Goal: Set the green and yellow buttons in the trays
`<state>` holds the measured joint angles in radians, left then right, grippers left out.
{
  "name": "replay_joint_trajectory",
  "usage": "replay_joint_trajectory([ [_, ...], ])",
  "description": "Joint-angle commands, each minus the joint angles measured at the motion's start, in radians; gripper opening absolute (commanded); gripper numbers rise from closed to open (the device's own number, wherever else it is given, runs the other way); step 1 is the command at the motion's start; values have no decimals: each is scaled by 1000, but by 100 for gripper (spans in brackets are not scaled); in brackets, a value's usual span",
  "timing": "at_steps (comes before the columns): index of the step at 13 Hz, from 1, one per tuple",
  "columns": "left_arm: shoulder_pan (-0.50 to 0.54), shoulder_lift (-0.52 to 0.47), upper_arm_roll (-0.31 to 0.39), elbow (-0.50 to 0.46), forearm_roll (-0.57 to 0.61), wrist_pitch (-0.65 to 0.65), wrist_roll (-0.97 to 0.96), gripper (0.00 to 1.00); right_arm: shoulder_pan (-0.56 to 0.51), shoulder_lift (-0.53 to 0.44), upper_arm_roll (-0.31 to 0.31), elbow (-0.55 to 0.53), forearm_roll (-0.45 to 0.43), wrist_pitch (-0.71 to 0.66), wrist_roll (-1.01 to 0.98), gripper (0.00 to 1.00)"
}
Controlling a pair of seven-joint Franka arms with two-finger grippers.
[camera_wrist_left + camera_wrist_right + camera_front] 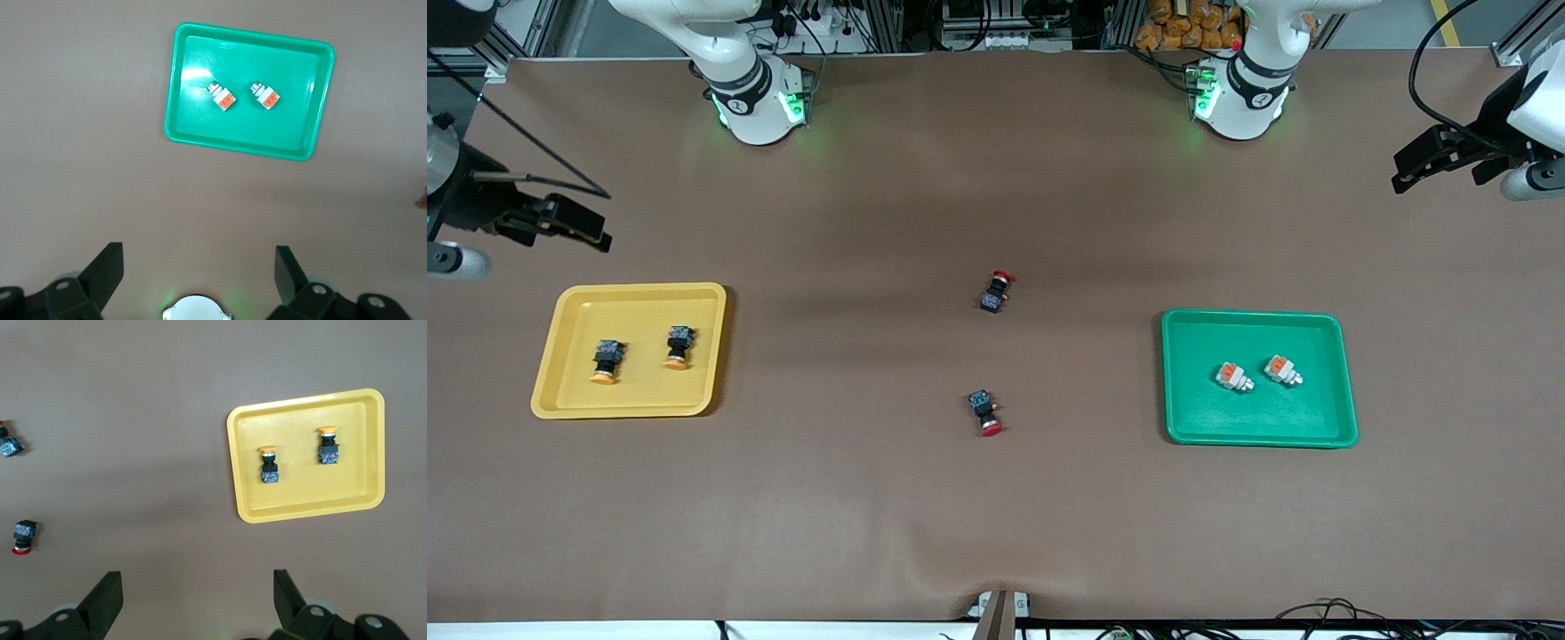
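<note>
- Brown surface (996, 516), front view: yellow tray (569, 404) at frame left holds two yellow-capped buttons (606, 360); green tray (1316, 333) at frame right holds two white-grey buttons (1233, 377).
- Left wrist view: left gripper (199, 267) open, empty, over bare surface.
- Right wrist view: right gripper (198, 587) open, empty.

No readable text, brand, number or sign appears in any view. The nearest thing to a mark is a small dark emblem on the black band of each arm base (740, 100) (1258, 96), too small to make out. The yellow tray (560, 307), the green tray (1325, 329) and the buttons lying in them carry no lettering that can be read, and neither do the two red-capped buttons (996, 292) (985, 413) between the trays.
</note>
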<state>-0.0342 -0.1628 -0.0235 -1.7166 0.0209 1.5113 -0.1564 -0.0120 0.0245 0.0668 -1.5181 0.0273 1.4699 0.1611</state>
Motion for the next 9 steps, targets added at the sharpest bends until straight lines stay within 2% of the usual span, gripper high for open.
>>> replay_joint_trajectory([
  [1, 0, -35, -3, -26, 8, 3, 15, 100, 26, -69, -25, -85, 14, 36, -18, 100],
  [9, -6, -35, -4, 11, 7, -25, 18, 100, 18, -67, -24, -76, -3, 33, -51, 100],
])
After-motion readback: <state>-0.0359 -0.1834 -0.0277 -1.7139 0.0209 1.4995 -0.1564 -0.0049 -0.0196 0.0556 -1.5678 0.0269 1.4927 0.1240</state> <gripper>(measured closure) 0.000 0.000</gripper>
